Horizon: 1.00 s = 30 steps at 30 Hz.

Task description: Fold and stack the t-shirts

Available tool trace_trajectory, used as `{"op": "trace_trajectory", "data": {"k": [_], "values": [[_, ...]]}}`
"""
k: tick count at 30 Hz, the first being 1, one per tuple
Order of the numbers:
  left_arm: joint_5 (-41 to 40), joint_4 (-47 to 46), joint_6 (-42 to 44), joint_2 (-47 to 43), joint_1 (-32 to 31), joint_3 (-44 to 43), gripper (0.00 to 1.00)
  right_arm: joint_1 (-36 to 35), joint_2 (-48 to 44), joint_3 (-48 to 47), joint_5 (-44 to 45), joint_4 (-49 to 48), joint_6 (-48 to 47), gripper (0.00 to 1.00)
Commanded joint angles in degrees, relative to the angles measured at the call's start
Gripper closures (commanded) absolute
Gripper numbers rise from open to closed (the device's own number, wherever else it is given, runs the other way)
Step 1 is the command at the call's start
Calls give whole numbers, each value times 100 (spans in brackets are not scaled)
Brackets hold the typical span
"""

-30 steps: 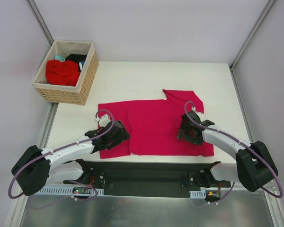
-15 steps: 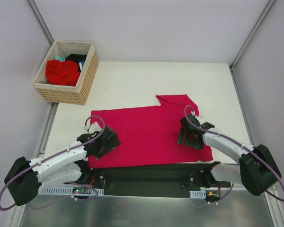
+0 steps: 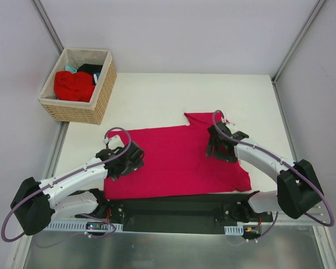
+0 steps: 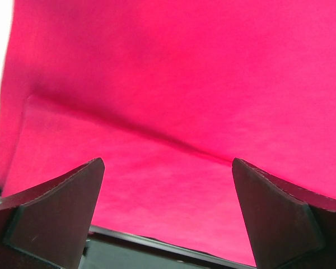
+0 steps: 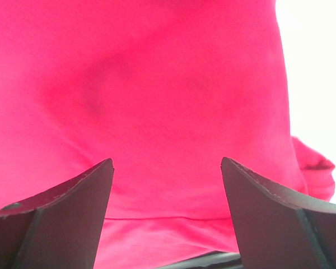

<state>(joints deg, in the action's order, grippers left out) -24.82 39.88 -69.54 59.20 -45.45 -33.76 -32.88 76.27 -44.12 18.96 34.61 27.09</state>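
A large crimson-pink t-shirt (image 3: 173, 162) lies spread flat on the white table, partly folded, with a sleeve sticking out at its back right. It fills the left wrist view (image 4: 173, 84) and the right wrist view (image 5: 145, 84). My left gripper (image 3: 127, 161) is open and empty, just above the shirt's left side. My right gripper (image 3: 217, 147) is open and empty, above the shirt's right part near the sleeve. More t-shirts, bright red (image 3: 73, 85), black and teal, lie bundled in the wicker basket.
The wicker basket (image 3: 103, 89) stands at the table's back left corner. Bare white table (image 3: 173, 95) lies behind the shirt. A black rail (image 3: 173, 204) runs along the near edge under the shirt's hem. Grey walls close in on both sides.
The shirt was dragged toward the near edge and to the left over the last second. Both grippers have since lifted back a little over the cloth.
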Motion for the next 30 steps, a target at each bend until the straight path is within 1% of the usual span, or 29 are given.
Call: {"op": "trace_trajectory", "data": {"k": [1,2,3,5,7,8,9,10,12,14,16,17,21,27,28,30], "values": [[-383,-6,642,214,-25,-727,1,-25,405,-1062,415,-7,-484,18],[-479,2,756,293,10,-990,1,-25,528,-1238,529,-16,-581,18],[-463,-6,923,459,97,-1105,1,10,825,-1622,547,-24,-669,18],[-401,-67,1012,575,343,-1316,1,106,1073,-1924,547,-42,-862,18],[-322,-347,1153,584,571,-1300,1,220,1381,-2301,512,-156,-995,18],[-226,-480,1223,567,955,-1204,1,352,1486,-2451,451,-182,-1143,18],[45,-594,1328,558,1151,-1151,1,422,1592,-2600,407,-191,-1232,18],[152,-734,1390,558,1370,-1090,1,484,1819,-2915,389,-174,-1311,19],[171,-981,1548,627,1687,-1036,1,685,2014,-3137,433,-165,-1478,19],[188,-1078,1636,759,1802,-1141,1,914,2234,-3339,206,-226,-1566,21],[301,-1183,1724,1040,1978,-1212,1,1029,2374,-3393,82,-490,-1707,22],[407,-1341,1742,1145,2083,-1256,1,1134,2549,-3462,-101,-569,-1751,23],[899,-1877,1821,1699,2540,-1265,1,1223,2761,-3542,-419,-1008,-1953,26],[1330,-2518,1891,2280,3296,-1458,1,1346,2771,-3639,-630,-1176,-2076,26],[1409,-2598,1883,2324,3549,-1545,1,1363,2753,-3639,-683,-1185,-2102,26],[1533,-2704,1926,2508,3727,-1677,1,1381,2735,-3630,-718,-1211,-2103,26]]}}
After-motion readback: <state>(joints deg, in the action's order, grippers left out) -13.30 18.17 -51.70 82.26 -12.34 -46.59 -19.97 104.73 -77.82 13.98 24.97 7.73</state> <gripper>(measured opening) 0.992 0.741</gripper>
